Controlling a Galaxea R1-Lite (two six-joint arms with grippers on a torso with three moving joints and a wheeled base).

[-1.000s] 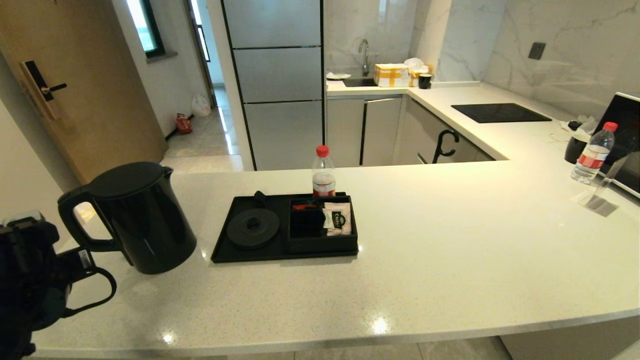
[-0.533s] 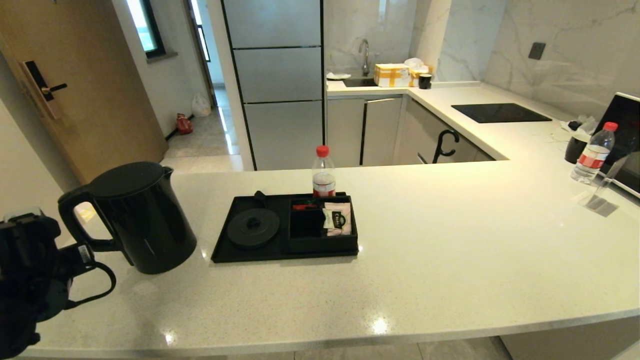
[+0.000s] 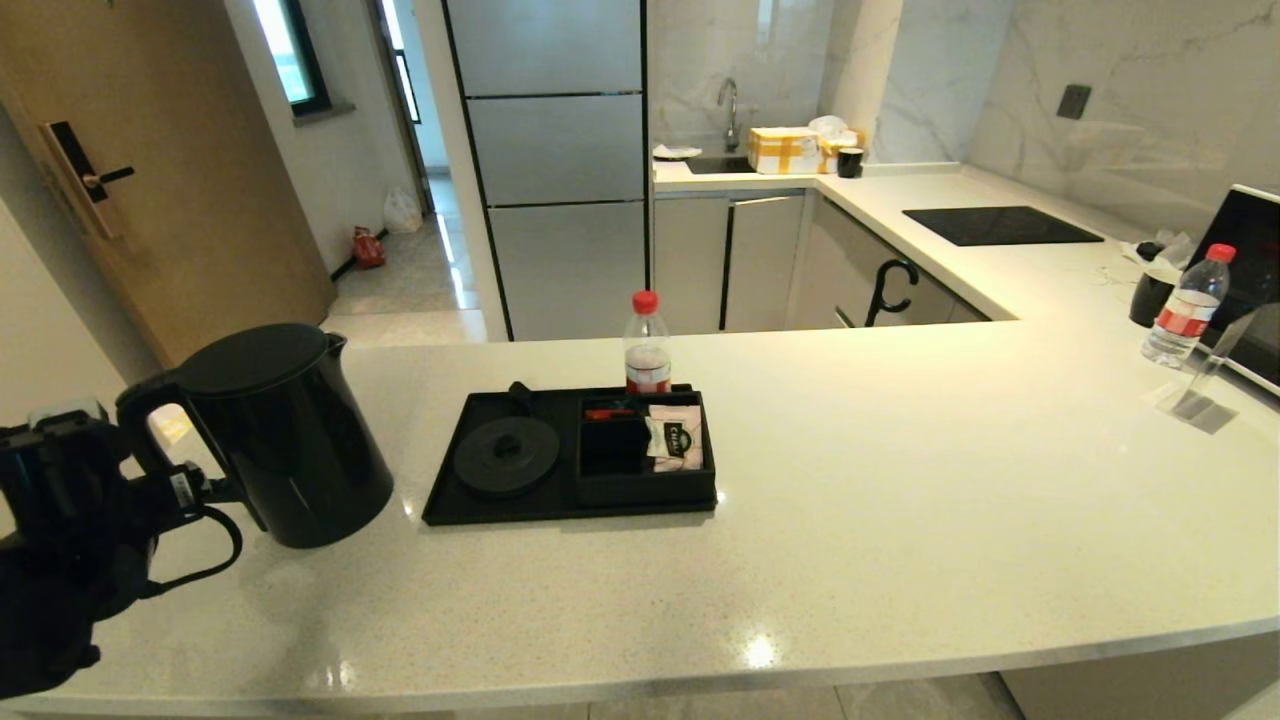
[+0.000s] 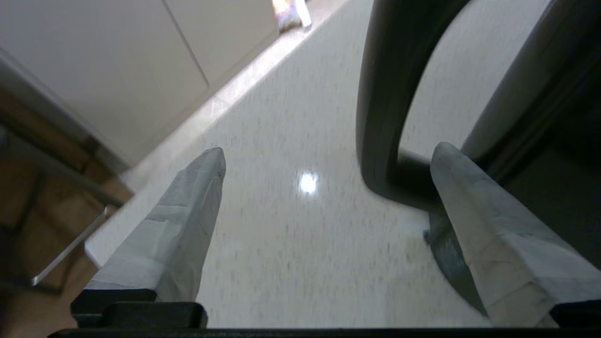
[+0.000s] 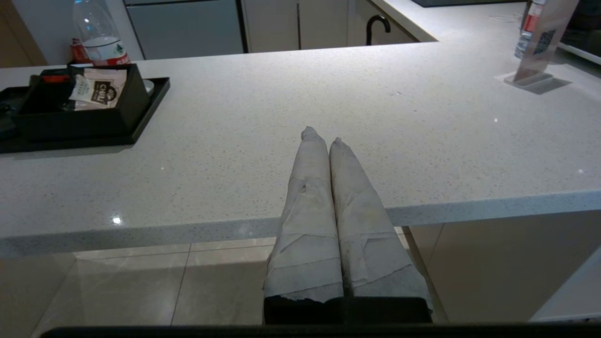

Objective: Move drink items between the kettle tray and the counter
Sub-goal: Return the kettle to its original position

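Looking down from the head view, you see the tall black kettle (image 3: 285,435) standing on the pale speckled counter (image 3: 900,520), to the left of the flat black tray (image 3: 470,515) and not on its round disc (image 3: 506,456). Only your left wrist view shows the left gripper (image 4: 327,157) up close: its two grey wrapped fingers (image 4: 188,211) are spread wide, and the kettle's smooth loop handle (image 4: 380,117) sits in the gap between them, nearer one finger; you cannot tell whether it touches. The left arm reaches in low from the counter's left edge. Your right wrist view shows the right gripper (image 5: 320,136), fingers pressed together, hanging before the counter's near edge. It also shows the small pale sachet (image 5: 98,89) with a dark logo, lying in a square walled box on the tray.
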